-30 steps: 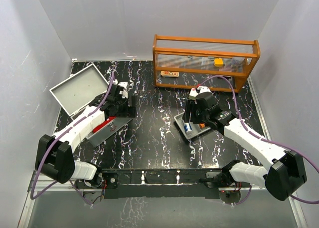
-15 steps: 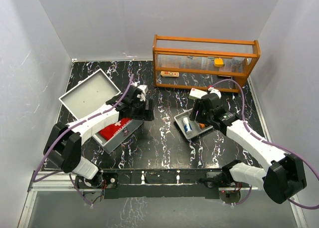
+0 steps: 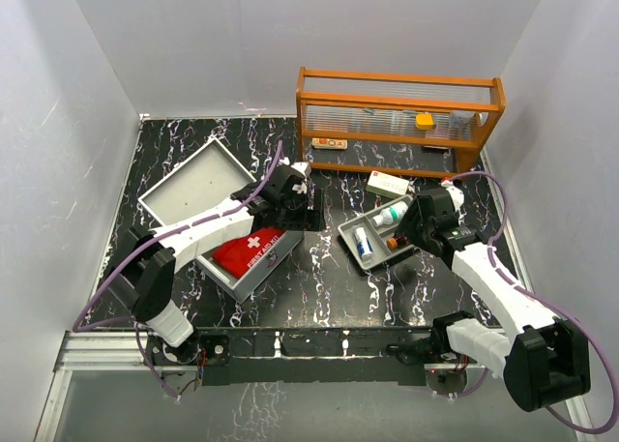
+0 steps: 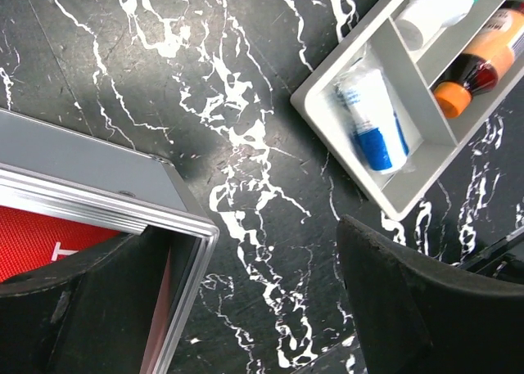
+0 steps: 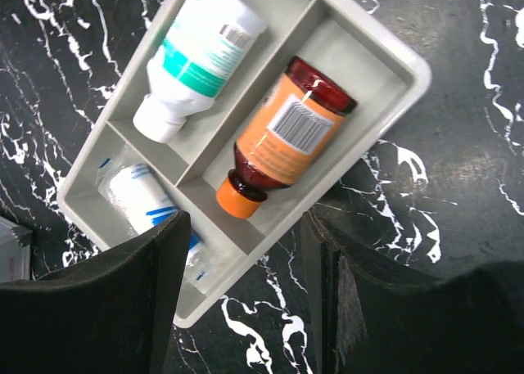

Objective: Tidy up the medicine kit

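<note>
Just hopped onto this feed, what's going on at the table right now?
The left gripper has its fingers open astride a corner of the open metal case, with one finger over the red first-aid pouch inside. The right gripper hovers with fingers open over the grey tray. The tray holds a white bottle, an orange bottle and a blue-and-white tube, each in its own compartment. Neither gripper holds anything.

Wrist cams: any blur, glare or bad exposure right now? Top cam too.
Top external: even diffuse light, soft shadows, no visible blur. Left wrist: tray sharp, fingers dark and out of focus. Right wrist: orange bottle barcode crisp, fingers underexposed and soft, no strong glare.
</note>
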